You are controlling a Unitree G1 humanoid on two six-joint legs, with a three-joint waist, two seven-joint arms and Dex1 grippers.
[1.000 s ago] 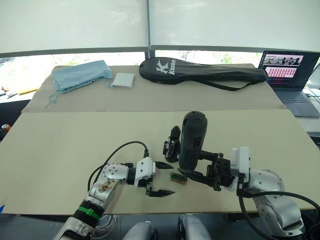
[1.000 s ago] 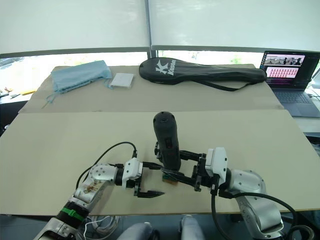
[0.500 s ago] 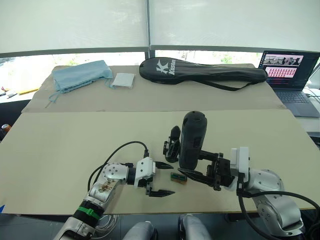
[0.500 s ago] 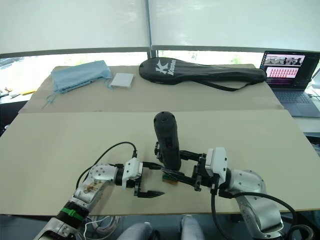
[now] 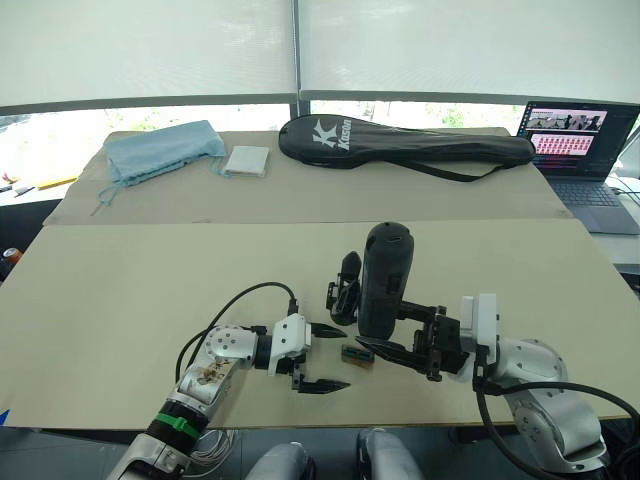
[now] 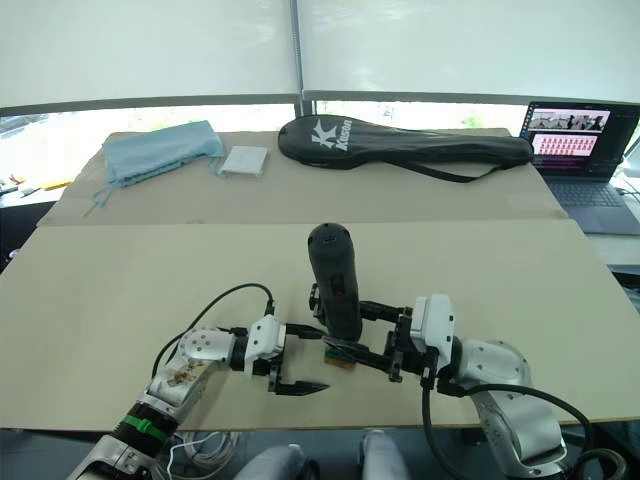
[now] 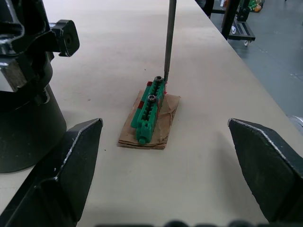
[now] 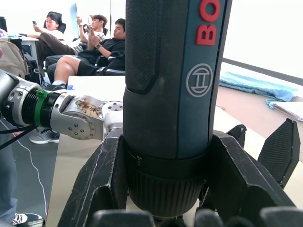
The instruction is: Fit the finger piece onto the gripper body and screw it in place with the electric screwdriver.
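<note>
The right gripper (image 5: pixel 385 350) is clamped around the electric screwdriver (image 5: pixel 382 281), holding it upright near the table's (image 5: pixel 120 290) near edge so its thin bit drops onto a screw head in the small green holder (image 7: pixel 150 115), probably to pick up a screw. The left gripper (image 5: pixel 325 357), fingers spread apart and empty, waits just left of that holder, perhaps to steady it. The gripper body (image 5: pixel 344 287) stands just behind the screwdriver.

1. Electric screwdriver (image 5: pixel 382 280): thick black cylinder, red lettering, rounded end up; upright, clamped between my right fingers (image 8: pixel 102 184), thin metal bit touching a green screw holder on the table.
2. Gripper body (image 5: pixel 344 285): small black mechanism, pointed finger up; standing on the table just behind the screwdriver, partly hidden.
</note>
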